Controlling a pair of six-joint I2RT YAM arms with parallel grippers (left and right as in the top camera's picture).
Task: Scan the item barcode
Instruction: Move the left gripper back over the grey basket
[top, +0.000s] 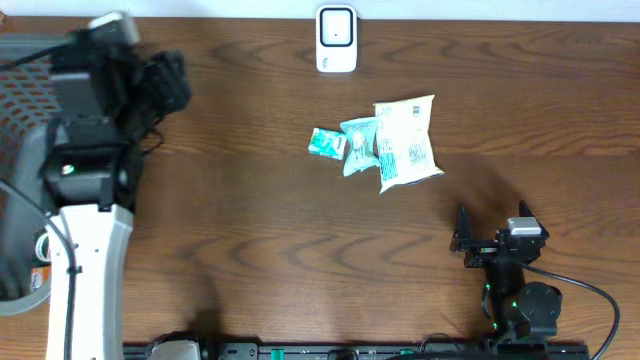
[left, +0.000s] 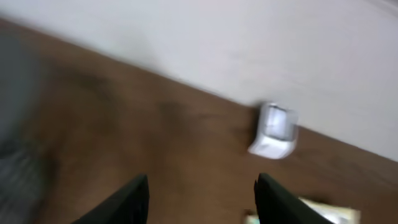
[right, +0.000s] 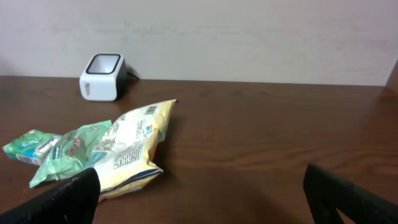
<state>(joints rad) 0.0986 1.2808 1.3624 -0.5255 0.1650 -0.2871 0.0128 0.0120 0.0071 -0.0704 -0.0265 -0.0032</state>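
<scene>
Right end effector (right: 200, 186) spread wide and empty — nothing picked up yet.
Just beyond it on the table (right: 267, 137) lies the snack bag (right: 134, 146), overlapping a green pouch (right: 68, 152), with a teal packet (right: 28, 146) beside that; the scanner (right: 102, 76) stands well behind. Left end effector (left: 200, 193) hangs parted and empty, far left — I judge a pickup comes first, then turning the bag toward the scanner's window.

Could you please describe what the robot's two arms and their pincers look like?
The left arm has a white link with black joints and cables. The right arm is black, with small green lights and a black cable trailing off. Both the left pincer and the right pincer have plain black fingers.
</scene>
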